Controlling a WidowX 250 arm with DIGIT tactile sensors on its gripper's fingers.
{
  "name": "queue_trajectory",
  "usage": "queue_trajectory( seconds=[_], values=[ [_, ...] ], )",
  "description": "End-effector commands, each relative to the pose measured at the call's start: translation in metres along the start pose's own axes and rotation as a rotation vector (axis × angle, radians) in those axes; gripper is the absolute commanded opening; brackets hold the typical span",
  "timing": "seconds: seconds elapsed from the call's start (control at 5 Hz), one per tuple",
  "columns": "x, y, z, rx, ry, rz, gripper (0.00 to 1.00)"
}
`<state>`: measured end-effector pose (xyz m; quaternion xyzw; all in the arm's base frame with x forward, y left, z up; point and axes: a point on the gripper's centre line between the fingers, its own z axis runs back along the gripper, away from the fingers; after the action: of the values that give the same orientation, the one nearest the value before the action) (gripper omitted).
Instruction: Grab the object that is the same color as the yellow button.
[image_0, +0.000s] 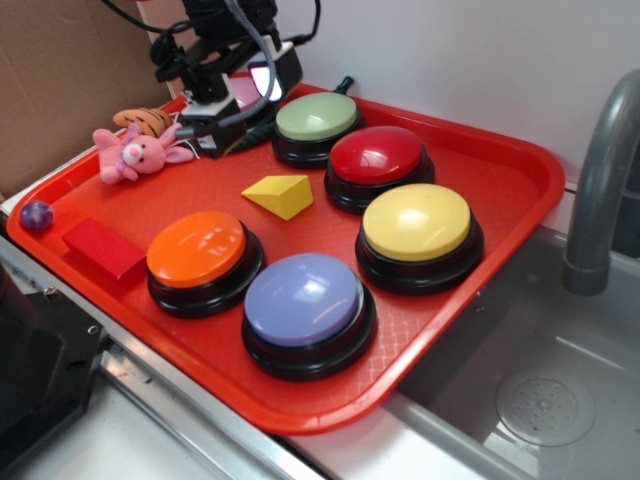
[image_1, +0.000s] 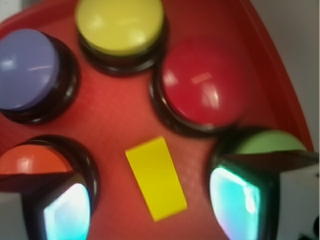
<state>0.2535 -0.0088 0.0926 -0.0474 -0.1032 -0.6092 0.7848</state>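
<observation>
Yellow wedge (image_0: 281, 194) midtray, btns around

Glossy yellow button (image_0: 416, 222) cap, matt yellow wedge (image_0: 281, 194), textured red plastic tray (image_0: 500, 190), plush pink toy (image_0: 133, 153)

Open patch of red tray (image_0: 520, 190) around the yellow wedge (image_0: 279, 194), free above. Hemmed by the orange button (image_0: 198, 253), purple button (image_0: 303, 302), yellow button (image_0: 417, 226), red button (image_0: 378, 160) and green button (image_0: 316, 120). In the wrist view, wedge (image_1: 156, 177) between wide-apart fingers (image_1: 235, 200), orange and green buttons close beside them.
</observation>
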Motion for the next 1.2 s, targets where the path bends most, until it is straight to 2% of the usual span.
queue_trajectory(
  seconds=[0.0,0.2,0.4,0.6,0.8,1.0],
  values=[
    [-0.011,0.004,-0.016,0.001,-0.115,-0.091,1.00],
    [-0.018,0.002,-0.021,-0.007,-0.180,-0.136,1.00],
    [-0.016,-0.004,-0.022,0.015,-0.236,-0.221,1.00],
    [-0.017,-0.006,-0.028,0.009,-0.253,-0.275,1.00],
    [-0.018,-0.004,-0.038,0.026,-0.234,-0.273,1.00],
    [-0.017,-0.004,-0.043,0.019,-0.258,-0.299,1.00]
  ],
)
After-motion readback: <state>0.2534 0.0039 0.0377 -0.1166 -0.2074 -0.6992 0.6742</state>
